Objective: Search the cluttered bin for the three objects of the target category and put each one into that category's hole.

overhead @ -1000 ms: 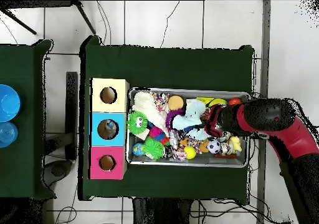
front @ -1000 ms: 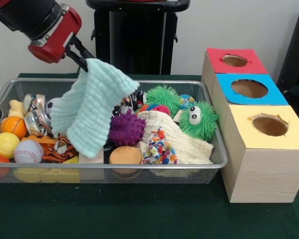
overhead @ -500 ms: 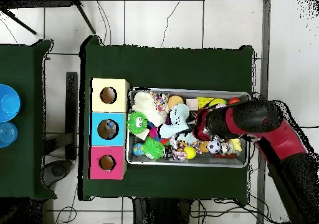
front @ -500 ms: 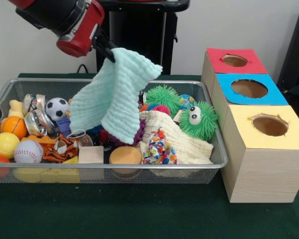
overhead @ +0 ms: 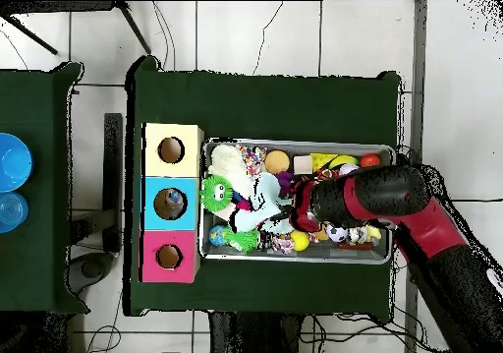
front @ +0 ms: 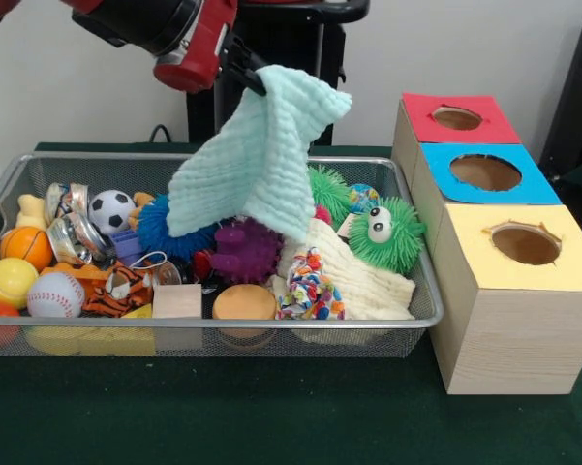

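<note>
My gripper (front: 255,76) is shut on a mint-green cloth (front: 261,160) and holds it hanging above the middle of the wire-mesh bin (front: 271,339). Two shiny crinkly packets show at the bin's left end in the front view, one (front: 66,201) by the back wall and one (front: 75,239) just in front of it. A third packet does not show. In the overhead view the cloth (overhead: 257,206) hangs off the arm's tip (overhead: 300,214) over the bin (overhead: 295,261). The gripper is well to the right of the packets in the front view.
Three boxes with top holes stand right of the bin: red (front: 458,118), blue (front: 486,172), yellow (front: 525,244). The bin holds a green fuzzy toy (front: 387,235), purple spiky ball (front: 244,250), soccer ball (front: 109,210), baseball (front: 55,294), cream cloth (front: 353,276) and confetti bundle (front: 310,283).
The gripper has risen and moved right in the front view, carrying the mint cloth. The soccer ball and a blue spiky ball are uncovered.
</note>
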You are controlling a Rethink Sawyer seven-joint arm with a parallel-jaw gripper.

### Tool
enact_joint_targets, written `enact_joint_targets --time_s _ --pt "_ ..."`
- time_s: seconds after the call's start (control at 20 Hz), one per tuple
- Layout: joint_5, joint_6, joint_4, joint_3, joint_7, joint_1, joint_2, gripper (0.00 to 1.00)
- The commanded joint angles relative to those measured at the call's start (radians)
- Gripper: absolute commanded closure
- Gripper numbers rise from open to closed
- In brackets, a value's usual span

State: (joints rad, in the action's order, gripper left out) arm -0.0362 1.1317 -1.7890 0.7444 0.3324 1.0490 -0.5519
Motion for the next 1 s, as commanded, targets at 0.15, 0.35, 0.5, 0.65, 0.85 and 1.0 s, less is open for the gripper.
enact_joint_targets --time_s 0.15,0.35,0.5,0.65,0.85,1.0 --pt "-0.096 0.005 -0.094 0.133 0.018 0.098 0.076 1.0" --pt "-0.114 -0.019 -0.106 0.172 0.026 0.124 0.099 1.0" --pt "-0.101 -0.031 -0.11 0.186 0.029 0.137 0.11 1.0" --pt "-0.089 -0.029 -0.109 0.196 0.04 0.141 0.117 1.0" --pt "-0.052 -0.018 -0.09 0.186 0.05 0.135 0.114 1.0" --pt "-0.041 -0.005 -0.084 0.187 0.05 0.134 0.11 1.0"
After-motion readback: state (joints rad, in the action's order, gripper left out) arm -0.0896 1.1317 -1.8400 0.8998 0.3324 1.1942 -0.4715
